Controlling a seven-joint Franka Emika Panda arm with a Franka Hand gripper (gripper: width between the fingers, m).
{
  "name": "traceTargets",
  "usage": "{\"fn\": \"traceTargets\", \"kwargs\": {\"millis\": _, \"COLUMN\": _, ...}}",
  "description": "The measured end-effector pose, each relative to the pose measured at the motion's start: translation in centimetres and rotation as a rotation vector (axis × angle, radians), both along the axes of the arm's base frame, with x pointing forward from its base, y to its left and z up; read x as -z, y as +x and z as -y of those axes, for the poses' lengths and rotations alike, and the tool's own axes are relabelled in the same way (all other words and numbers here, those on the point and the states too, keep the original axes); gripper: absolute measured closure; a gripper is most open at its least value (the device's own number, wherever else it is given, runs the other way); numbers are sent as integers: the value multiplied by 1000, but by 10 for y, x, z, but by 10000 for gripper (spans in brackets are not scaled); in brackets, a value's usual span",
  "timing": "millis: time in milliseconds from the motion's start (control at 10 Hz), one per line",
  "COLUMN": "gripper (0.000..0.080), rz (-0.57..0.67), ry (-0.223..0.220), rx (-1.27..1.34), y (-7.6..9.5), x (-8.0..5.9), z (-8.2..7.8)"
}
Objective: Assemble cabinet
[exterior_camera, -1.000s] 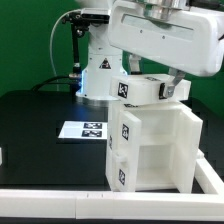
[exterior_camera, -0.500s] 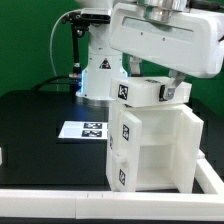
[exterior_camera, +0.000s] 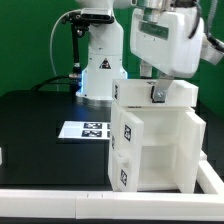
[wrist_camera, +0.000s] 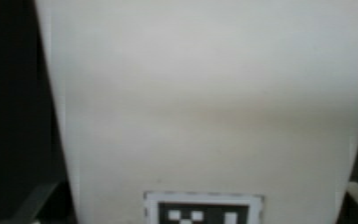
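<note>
**One white block sits atop the cabinet shell under the gripper**

One black table carries everything, and places below are given against the cabinet shell that stands on it toward the exterior view's right. This shell is a tall white box with an open front showing compartments divided by a shelf; two square black-and-white tags show on its side wall facing the exterior view's left, one above the other. Behind the shell, toward the exterior view's left, rises the glossy white robot base, with a white cable beside it. Above the shell hangs the arm's bulky white wrist housing.

On top of the shell lies a smaller white block, flat and roughly level, covering the top edge of the shell. The gripper comes down onto this block from above; a small dark finger part is seen at the block's front face, but whether the fingers clamp the block or merely touch it cannot be told. The wrist view is filled by a blurred white panel with a tag at its edge; the fingers show at the lower left and lower right corners there.

Beside the shell's foot, toward the exterior view's left, the marker board lies flat on the table, near the shell.
</note>
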State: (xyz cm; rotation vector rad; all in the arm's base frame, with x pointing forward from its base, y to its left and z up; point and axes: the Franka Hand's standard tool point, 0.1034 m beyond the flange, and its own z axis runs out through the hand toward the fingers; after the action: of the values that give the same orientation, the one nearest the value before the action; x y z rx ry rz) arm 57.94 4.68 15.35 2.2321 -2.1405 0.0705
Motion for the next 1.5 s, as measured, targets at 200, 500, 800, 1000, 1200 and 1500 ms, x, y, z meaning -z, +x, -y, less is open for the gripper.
{"fn": "traceTargets", "kwargs": {"millis": 200, "gripper": 242, "rz": 75, "ry": 74, "rx": 296, "y": 5, "x": 1, "z": -8}}
{"fn": "traceTargets", "kwargs": {"millis": 500, "gripper": 242, "rz": 77, "ry": 82, "rx": 439, "y": 6, "x": 1, "z": -10}}
{"fn": "traceTargets", "kwargs": {"millis": 800, "gripper": 242, "rz": 84, "ry": 141, "rx": 571, "y": 8, "x": 1, "z": -15}}
{"fn": "traceTargets", "kwargs": {"millis": 1000, "gripper": 242, "rz": 83, "ry": 208, "rx": 667, "y": 9, "x": 2, "z": -26}}
{"fn": "traceTargets", "kwargs": {"millis": 1200, "gripper": 242, "rz": 110, "ry": 221, "rx": 671, "y": 14, "x": 3, "z": -32}}
{"fn": "traceTargets", "kwargs": {"millis": 1500, "gripper": 159, "rz": 106, "ry": 214, "rx": 560, "y": 13, "x": 2, "z": -32}}
